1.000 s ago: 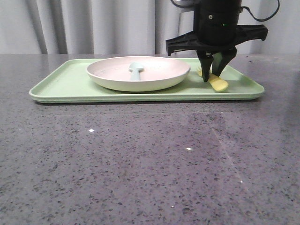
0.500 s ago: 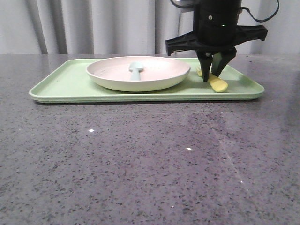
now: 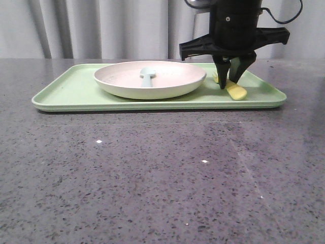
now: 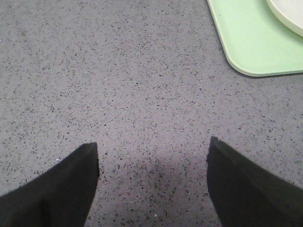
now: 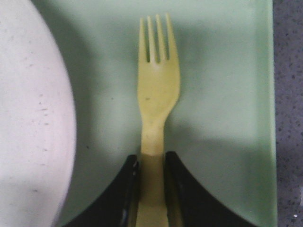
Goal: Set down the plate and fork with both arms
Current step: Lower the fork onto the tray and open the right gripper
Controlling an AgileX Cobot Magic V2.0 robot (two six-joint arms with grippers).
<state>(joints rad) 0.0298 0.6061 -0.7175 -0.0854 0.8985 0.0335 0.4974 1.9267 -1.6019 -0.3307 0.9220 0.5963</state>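
Note:
The cream-pink plate (image 3: 167,81) sits on the light-green tray (image 3: 71,89), with a pale blue spoon-shaped piece (image 3: 147,76) inside. The yellow fork (image 3: 237,92) lies on the tray to the right of the plate. My right gripper (image 3: 228,84) stands over the fork, pointing down. In the right wrist view the gripper (image 5: 152,158) is shut on the handle of the fork (image 5: 157,90), with the plate (image 5: 28,118) alongside. My left gripper (image 4: 152,151) is open and empty over bare table, away from the tray's corner (image 4: 251,47); it does not show in the front view.
The tray (image 5: 222,94) lies across the far part of a speckled grey stone table (image 3: 162,178). Grey curtains hang behind. The plate's edge (image 4: 289,14) shows at the corner of the left wrist view.

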